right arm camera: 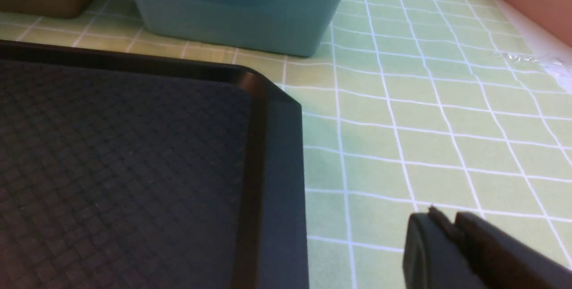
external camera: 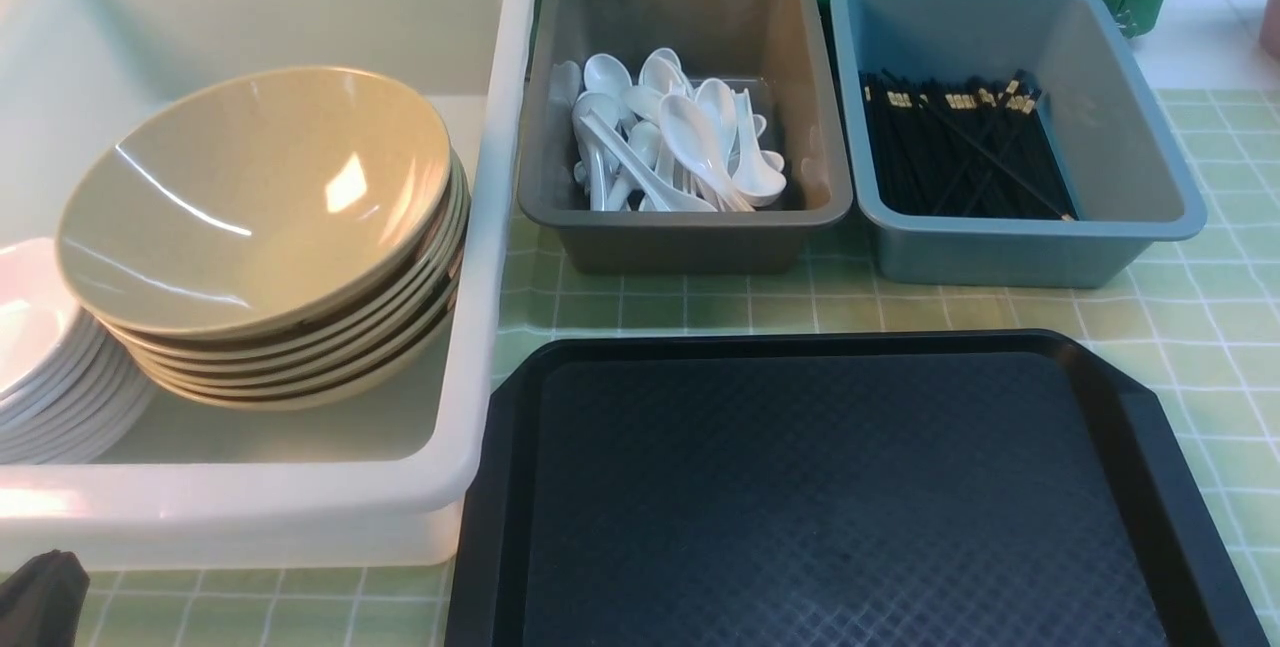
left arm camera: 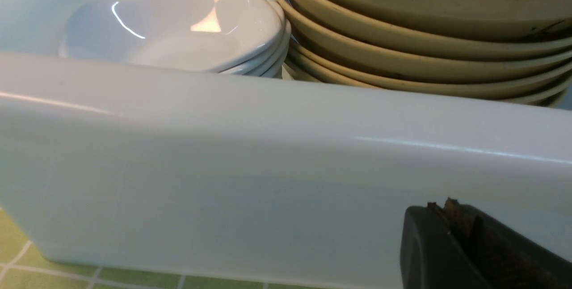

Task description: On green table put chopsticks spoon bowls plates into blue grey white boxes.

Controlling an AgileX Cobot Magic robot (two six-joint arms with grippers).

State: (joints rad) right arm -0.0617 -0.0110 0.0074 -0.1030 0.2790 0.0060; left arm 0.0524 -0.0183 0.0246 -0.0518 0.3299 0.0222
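Note:
The big white box (external camera: 480, 227) holds a stack of several tan bowls (external camera: 260, 197) and a stack of white plates (external camera: 40, 347). The grey box (external camera: 690, 227) holds several white spoons (external camera: 680, 147). The blue box (external camera: 1140, 167) holds black chopsticks (external camera: 950, 147). My left gripper (left arm camera: 442, 206) is shut and empty, low in front of the white box's near wall (left arm camera: 223, 168); the bowls (left arm camera: 424, 43) and plates (left arm camera: 178, 25) show over the rim. It shows at the front view's corner (external camera: 40, 592). My right gripper (right arm camera: 440, 215) is shut and empty above the green table (right arm camera: 424, 115).
A black textured tray (external camera: 830, 497) lies on the table in front of the grey and blue boxes, with nothing on it; its corner shows in the right wrist view (right arm camera: 134, 155), the blue box (right arm camera: 241, 12) beyond. A green cloth hangs behind the boxes.

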